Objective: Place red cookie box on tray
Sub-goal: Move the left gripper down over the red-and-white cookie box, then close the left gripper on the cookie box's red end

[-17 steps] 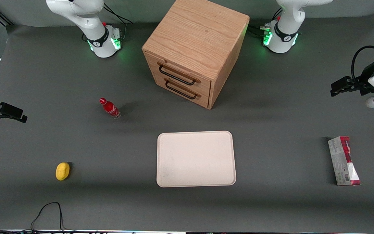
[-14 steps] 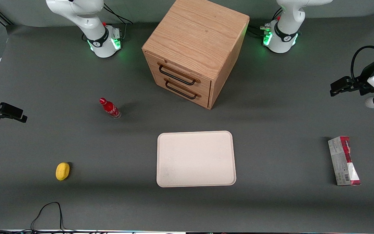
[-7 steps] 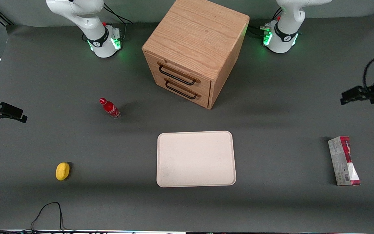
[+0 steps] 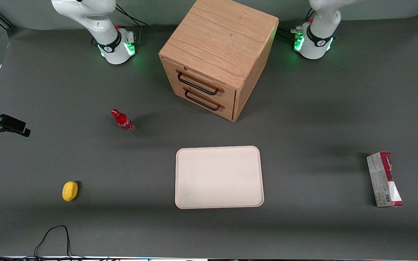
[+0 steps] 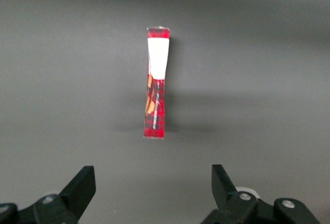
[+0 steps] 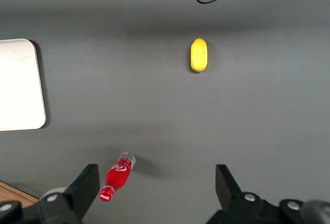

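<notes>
The pincer, fingers spread wide and empty, has swung out over the red cookie box, which stands on its narrow edge on the bench, well apart from the tray at the box's nine o'clock, so grasping comes next.

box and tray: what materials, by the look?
Box: printed cardboard by its sharp folded edges, red sides, grey-green barcoded back. Tray: probably moulded plastic, matte cream, with rounded corners and a low rim. Tool: open, hovering above the box.
</notes>
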You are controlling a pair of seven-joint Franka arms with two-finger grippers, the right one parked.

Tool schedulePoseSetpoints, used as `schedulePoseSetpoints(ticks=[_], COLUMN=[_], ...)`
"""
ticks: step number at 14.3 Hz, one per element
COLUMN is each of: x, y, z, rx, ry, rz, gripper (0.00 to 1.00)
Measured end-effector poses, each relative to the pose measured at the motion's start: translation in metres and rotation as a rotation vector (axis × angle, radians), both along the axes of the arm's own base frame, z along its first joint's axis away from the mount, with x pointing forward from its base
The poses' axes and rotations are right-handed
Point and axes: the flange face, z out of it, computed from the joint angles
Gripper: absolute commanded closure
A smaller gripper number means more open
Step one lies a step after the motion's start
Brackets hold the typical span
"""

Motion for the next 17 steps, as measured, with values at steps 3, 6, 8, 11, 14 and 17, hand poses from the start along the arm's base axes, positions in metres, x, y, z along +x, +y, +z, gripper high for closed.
schedulePoseSetpoints(ticks=[3, 6, 8, 11, 14, 17], x=[0.012, 0.029, 0.045, 0.057, 0.05, 0.043], y=[0.001, 0.002, 0.002, 0.005, 0.004, 0.001], z=[-0.018, -0.057, -0.103, -0.175, -0.218, -0.235], rx=[0.002, 0.003, 0.007, 0.014, 0.01, 0.003], ry=[-0.005, -0.013, -0.024, -0.039, -0.016, 0.016], rz=[-0.005, -0.012, -0.017, -0.021, -0.022, -0.024], gripper=[0.0, 0.0, 0.0, 0.0, 0.0, 0.0])
